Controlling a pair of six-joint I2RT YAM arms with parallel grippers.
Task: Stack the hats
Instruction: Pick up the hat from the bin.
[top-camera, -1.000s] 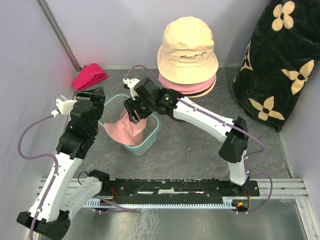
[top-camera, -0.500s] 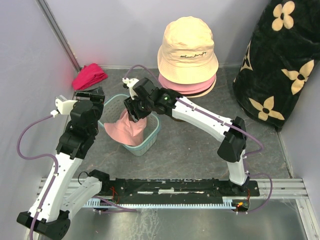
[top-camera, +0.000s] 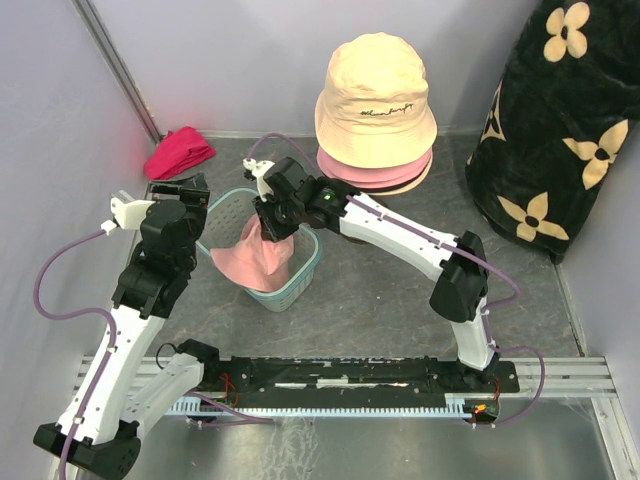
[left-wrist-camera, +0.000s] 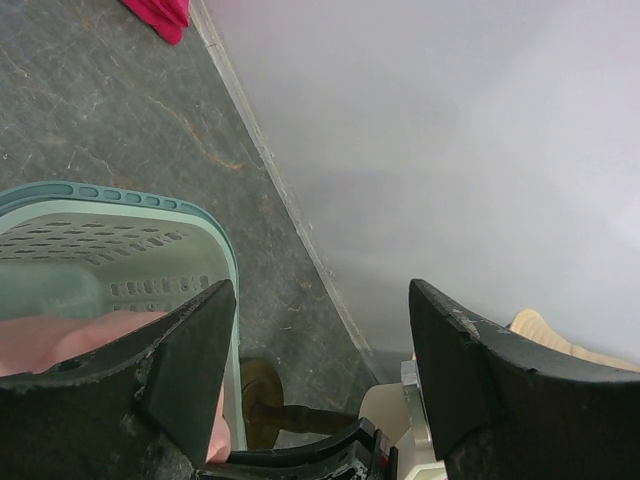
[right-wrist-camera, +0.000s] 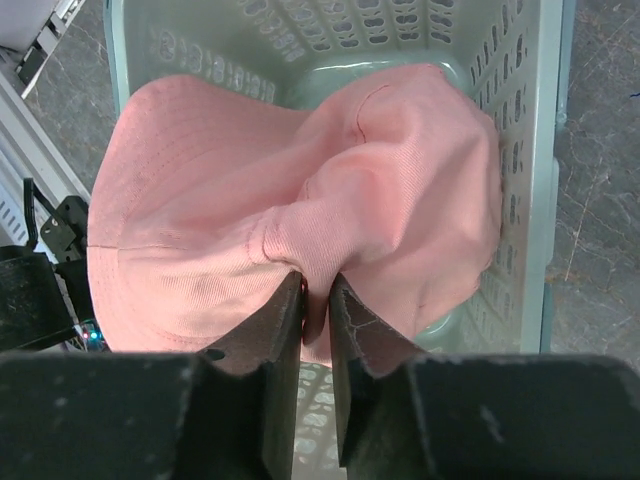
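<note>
The basket (top-camera: 300, 275) sits near the left wall (top-camera: 60, 120), bare floor (top-camera: 380, 300) on its right. In it lies 1 soft pink hat (right-wrist-camera: 250, 200), bunched up. The right gripper (right-wrist-camera: 316, 300) pinches its fold. The left gripper (left-wrist-camera: 320, 300), by the basket's left rim, gapes wide, holding nothing.

You are looking at several hats: beige and pink hats stacked together, one loose pink hat (right-wrist-camera: 300, 200) lying in one basket (right-wrist-camera: 552, 200); also one red cloth (top-camera: 178, 152).
</note>
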